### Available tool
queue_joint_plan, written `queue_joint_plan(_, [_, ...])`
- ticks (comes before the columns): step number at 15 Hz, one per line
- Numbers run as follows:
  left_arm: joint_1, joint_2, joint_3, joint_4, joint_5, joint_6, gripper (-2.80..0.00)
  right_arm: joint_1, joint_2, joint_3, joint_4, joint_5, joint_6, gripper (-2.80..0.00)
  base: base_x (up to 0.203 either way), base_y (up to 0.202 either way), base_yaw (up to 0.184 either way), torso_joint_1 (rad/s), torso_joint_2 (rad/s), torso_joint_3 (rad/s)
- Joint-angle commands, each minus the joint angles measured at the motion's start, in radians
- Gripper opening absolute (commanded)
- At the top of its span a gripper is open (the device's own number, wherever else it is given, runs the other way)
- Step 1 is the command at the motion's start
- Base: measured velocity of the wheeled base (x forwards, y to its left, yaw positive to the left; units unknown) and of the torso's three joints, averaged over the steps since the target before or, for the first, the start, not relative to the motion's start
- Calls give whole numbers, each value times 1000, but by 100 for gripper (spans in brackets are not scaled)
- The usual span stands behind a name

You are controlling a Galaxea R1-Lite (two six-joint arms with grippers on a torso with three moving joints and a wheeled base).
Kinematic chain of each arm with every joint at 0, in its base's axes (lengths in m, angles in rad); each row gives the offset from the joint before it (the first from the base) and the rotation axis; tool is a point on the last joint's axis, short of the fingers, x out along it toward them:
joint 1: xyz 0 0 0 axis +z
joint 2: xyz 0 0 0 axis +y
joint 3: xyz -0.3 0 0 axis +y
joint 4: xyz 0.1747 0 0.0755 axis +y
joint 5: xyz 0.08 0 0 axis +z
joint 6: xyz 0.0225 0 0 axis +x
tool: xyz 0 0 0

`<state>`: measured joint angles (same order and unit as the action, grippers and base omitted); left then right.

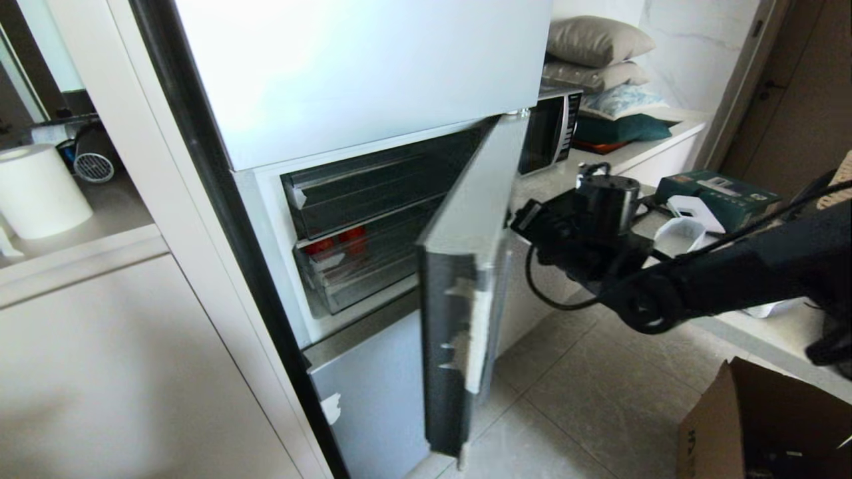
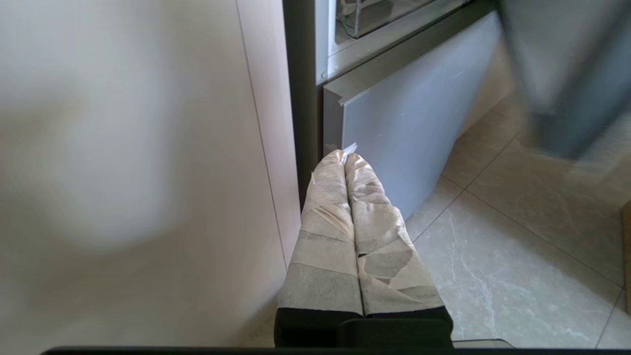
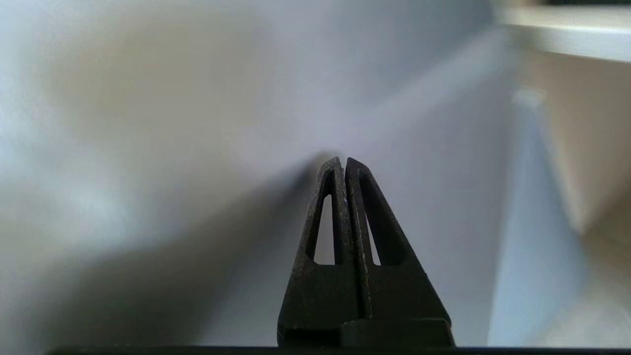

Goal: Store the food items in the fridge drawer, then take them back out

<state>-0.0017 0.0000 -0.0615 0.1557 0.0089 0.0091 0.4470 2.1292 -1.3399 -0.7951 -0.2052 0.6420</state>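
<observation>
My right claw (image 3: 345, 162) is pressed together and holds nothing. It sits out beside the fridge door (image 1: 466, 266), on the side away from the shelves. The door stands half open, so it is between my claw and the inside of the fridge. In the head view my right arm reaches in from the right, and the door's edge is just left of it.

The red food (image 1: 336, 243) is in the fridge drawer (image 1: 359, 266), the lower of the two clear drawers. I can see red shapes through its front. The drawer is pushed in, and its long front runs across the fridge opening. It lies to the left of my claw and a bit lower, behind the door.

So I think my right claw must push the door shut from its outer side.

My left claw (image 2: 345, 158) is also pressed together and empty. It hangs low by the bottom fridge door (image 2: 404, 113), near the floor (image 2: 517, 246). The right arm is higher, closer to the drawer's level.
</observation>
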Motion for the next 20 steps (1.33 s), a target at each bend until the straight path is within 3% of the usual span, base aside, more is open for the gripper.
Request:
queue_joint_plan(1, [0,2,0,1,0,0,-280,31,178,-258,73,-9,-23,-280,0,0,0,0,0,0])
queue_joint_plan(3, [0,2,0,1,0,0,-280,41,268,-414,175,13,-44,-280,0,0,0,0,0,0])
queue_joint_plan(4, [0,2,0,1,0,0,-280,43,288,-439,203,67,-51,-280,0,0,0,0,0,0])
queue_joint_plan(9, [0,2,0,1,0,0,-280,42,336,-474,204,244,-77,-280,0,0,0,0,0,0])
queue_joint_plan(12, [0,2,0,1,0,0,-280,31,341,-489,187,416,-71,-280,0,0,0,0,0,0])
queue_joint_plan(15, [0,2,0,1,0,0,-280,30,388,-580,195,405,-71,-280,0,0,0,0,0,0])
queue_joint_plan(17, [0,2,0,1,0,0,-280,30,377,-561,191,378,-76,-280,0,0,0,0,0,0])
queue_joint_plan(20, [0,2,0,1,0,0,-280,35,251,-363,187,360,-103,-280,0,0,0,0,0,0])
